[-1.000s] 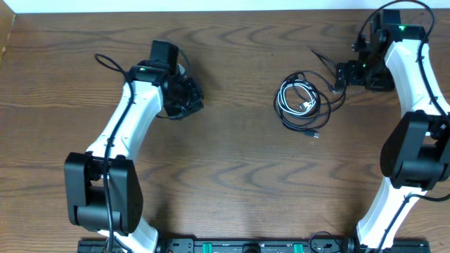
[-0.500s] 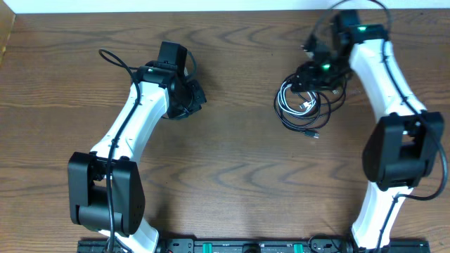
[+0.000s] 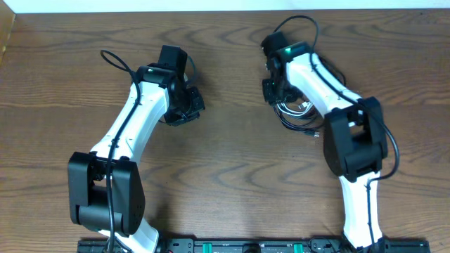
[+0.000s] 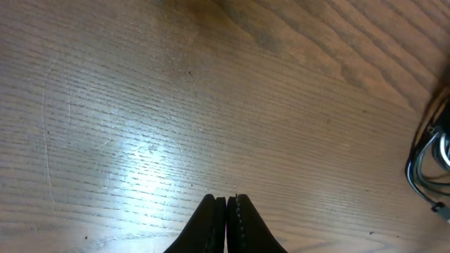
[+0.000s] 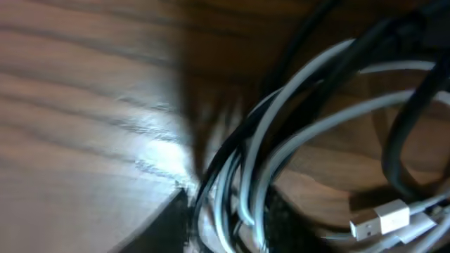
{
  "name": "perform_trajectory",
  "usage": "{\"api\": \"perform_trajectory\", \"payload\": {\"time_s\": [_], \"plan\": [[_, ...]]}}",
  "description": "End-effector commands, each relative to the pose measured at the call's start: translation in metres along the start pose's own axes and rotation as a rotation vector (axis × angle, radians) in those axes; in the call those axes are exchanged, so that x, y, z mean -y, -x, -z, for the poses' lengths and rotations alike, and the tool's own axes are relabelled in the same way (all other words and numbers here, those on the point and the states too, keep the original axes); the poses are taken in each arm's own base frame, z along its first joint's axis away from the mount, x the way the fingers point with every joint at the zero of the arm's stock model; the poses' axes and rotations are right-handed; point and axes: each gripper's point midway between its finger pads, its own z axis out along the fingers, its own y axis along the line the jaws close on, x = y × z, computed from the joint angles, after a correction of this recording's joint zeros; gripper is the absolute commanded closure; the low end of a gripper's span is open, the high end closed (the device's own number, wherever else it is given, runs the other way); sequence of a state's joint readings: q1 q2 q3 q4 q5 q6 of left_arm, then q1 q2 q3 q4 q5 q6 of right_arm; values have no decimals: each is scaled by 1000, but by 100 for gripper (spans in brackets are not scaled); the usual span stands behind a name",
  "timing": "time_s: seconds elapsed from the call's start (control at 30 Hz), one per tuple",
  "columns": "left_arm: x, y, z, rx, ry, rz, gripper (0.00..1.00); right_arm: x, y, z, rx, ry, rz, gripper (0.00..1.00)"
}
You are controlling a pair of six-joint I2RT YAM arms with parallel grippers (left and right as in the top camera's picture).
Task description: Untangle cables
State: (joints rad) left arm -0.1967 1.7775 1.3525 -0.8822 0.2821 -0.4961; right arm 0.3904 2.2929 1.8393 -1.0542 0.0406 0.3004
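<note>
Wooden counter [image 4: 140,105] is overhung by left fingers [image 4: 211,225], pressed together. Black and white coiled cables [image 5: 232,169] are straddled by right fingers [image 5: 172,221]; clamping cannot be told.

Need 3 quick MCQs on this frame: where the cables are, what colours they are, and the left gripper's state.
1. Where on the table do the cables lie?
A) under the left arm
B) by the right gripper
C) at the near edge, by the arm bases

2. What colours are the cables?
A) red and blue
B) all yellow
C) white and black

3. The left gripper is:
A) wide open
B) shut, empty
C) shut on a cable

Key:
1B: the overhead view shows the cables at the right gripper.
2C: the right wrist view shows pale and black runs.
3B: its jaws meet with nothing between them.
</note>
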Motion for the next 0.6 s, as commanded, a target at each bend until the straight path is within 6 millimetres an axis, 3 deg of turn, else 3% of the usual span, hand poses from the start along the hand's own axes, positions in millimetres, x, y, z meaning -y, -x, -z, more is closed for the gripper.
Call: {"api": "perform_trajectory", "payload": {"time_s": [0.0,0.1,0.17,0.2,0.27,0.37,0.47,0.57], "plan": [[1,0,7,16,-3,-20,92,1,1,-3,7,-41,-55,99],[1,2,7,20,-5,-20,92,-12,7,16,42,27,7,99],[1,2,7,21,-5,-21,92,-29,14,41,84,130,98,99],[1,2,7,21,-5,-21,92,-48,17,72,130,248,180,99],[1,2,7,21,-5,-21,91,-69,13,110,179,390,263,99],[2,2,7,23,-6,-22,91,-85,-2,143,210,459,345,99],[1,1,7,16,-2,-36,91,-94,-17,148,189,455,421,99],[-3,-5,7,-8,12,-53,84,-104,-32,137,144,446,481,99]]}}
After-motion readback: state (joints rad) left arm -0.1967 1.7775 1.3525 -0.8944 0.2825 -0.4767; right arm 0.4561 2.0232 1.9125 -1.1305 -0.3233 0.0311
